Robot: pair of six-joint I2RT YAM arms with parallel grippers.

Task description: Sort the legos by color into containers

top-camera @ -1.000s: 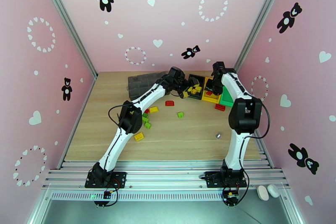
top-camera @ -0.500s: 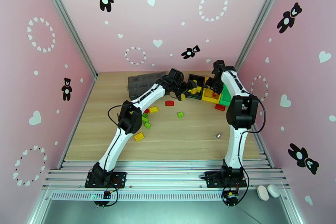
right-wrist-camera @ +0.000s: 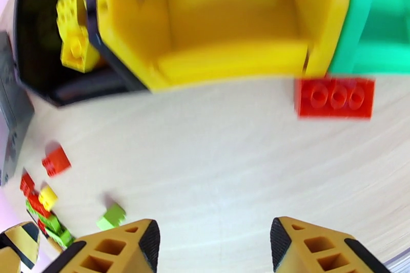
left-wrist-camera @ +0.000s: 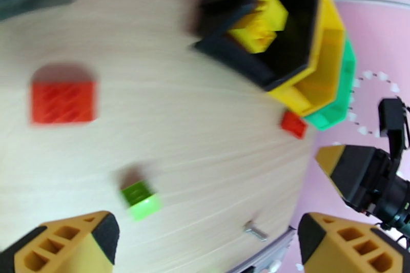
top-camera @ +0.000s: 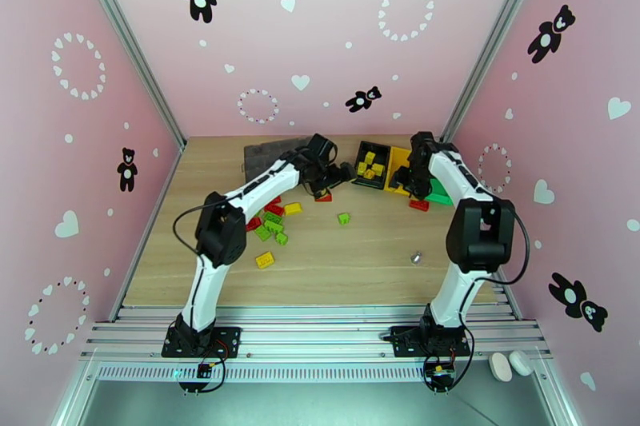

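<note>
1. Red brick (right-wrist-camera: pixel 334 97) is lying on the table (right-wrist-camera: pixel 230 156), just in front of the yellow bin (right-wrist-camera: pixel 230 61) and green bin (right-wrist-camera: pixel 379 23).
2. Right claw (right-wrist-camera: pixel 214 235) is hovering near it, jaws apart, holding nothing.
3. Left claw (left-wrist-camera: pixel 205 233) is hanging wide open and empty over another red brick (left-wrist-camera: pixel 63 101).
4. Sorting looks midway; next, each claw needs lowering onto its brick.
</note>
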